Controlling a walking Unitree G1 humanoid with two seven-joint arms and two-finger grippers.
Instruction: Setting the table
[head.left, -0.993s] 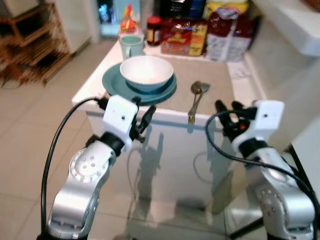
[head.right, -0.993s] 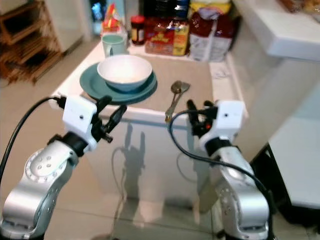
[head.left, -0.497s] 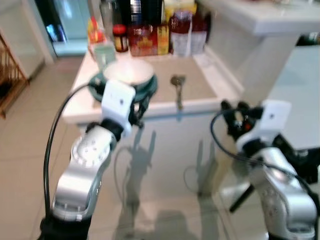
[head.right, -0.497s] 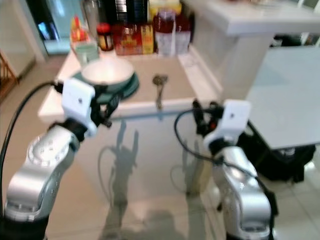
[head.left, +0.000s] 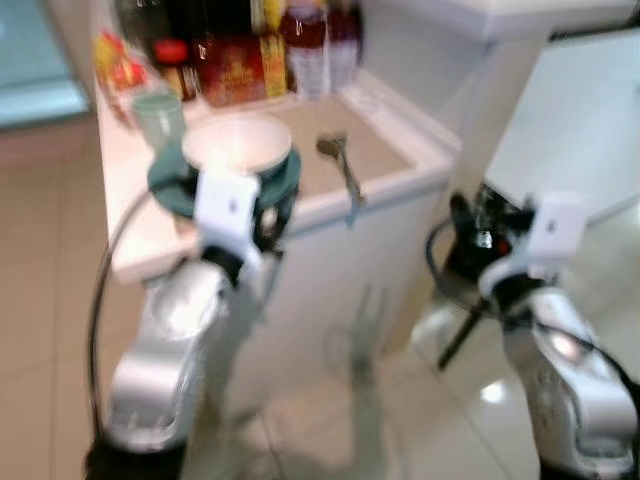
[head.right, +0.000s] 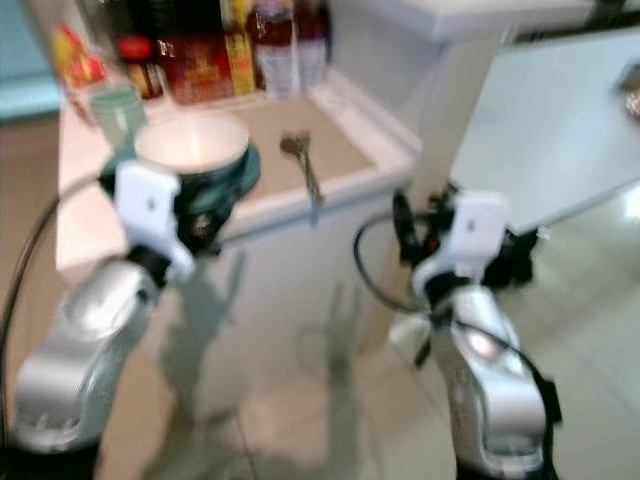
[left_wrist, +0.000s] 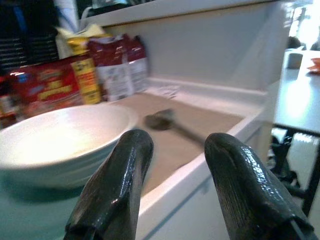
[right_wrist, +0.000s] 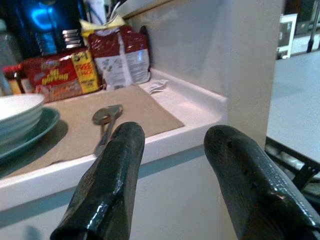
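Sitting on the worktop (head.left: 140, 250): white bowl (head.left: 236, 145) on teal plate (head.left: 168, 182), spoon (head.left: 340, 165) just beside on tan mat (right_wrist: 75, 120). Left hand (left_wrist: 172, 165) and right hand (right_wrist: 172, 165) both wide, empty. Red packet (right_wrist: 62, 75) reads "FREE"; other labels blurred.

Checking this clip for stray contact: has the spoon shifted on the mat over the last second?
No. The spoon lies on the brown mat, bowl end up beside the teal plate, handle over the counter edge, as before. The camera swung, not the spoon.
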